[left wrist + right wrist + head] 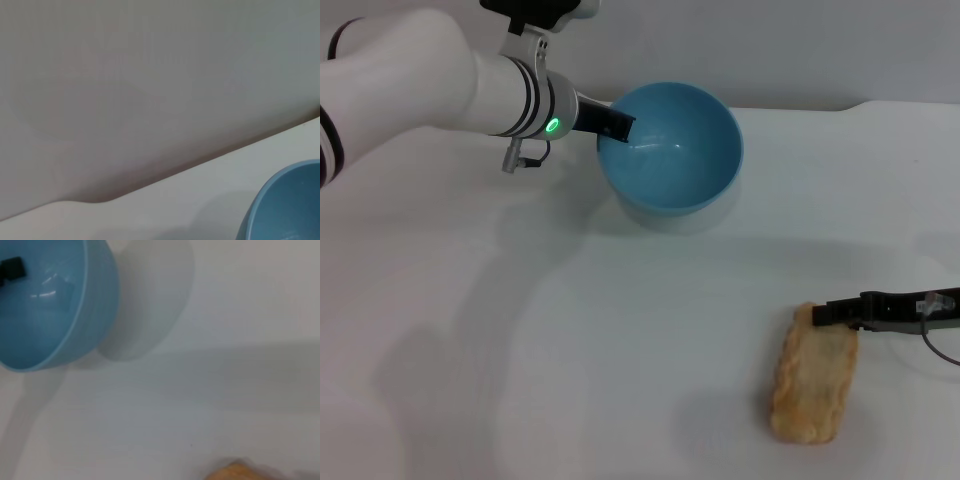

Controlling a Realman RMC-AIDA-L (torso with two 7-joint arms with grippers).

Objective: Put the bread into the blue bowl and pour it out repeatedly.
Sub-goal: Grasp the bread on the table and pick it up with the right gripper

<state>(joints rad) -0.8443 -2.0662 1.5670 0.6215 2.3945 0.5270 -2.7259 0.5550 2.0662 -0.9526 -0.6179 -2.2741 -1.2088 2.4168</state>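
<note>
Bread (811, 375) lying flat on the white counter (570, 350), near the front right, long axis running roughly front to back, ridged top facing up. Only an orange-tan tip (235, 472) showing at the edge of the right wrist view. Well apart from the blue bowl (670, 148), which sits farther back near the middle, tilted so that its opening faces forward and its glossy inside shows. Nothing inside the bowl. Casting a soft shadow on the counter beneath its lower side.

Right tool (845, 310) reaching in from the right edge, low over the counter, dark tip touching or just beside the far right corner of the bread. About half open, but impossible to tell whether any of the loaf is caught in it.

Left tool (618, 125) at the bowl's left rim, one dark finger (11, 268) visible inside against the blue wall, apparently pinching the rim and holding the bowl tipped. White left arm (420, 80) stretching in from the upper left, green light glowing at the wrist. Curve of blue rim (287, 205) alone showing in the left wrist view, with the counter's far edge and a pale wall (150, 75) behind.
</note>
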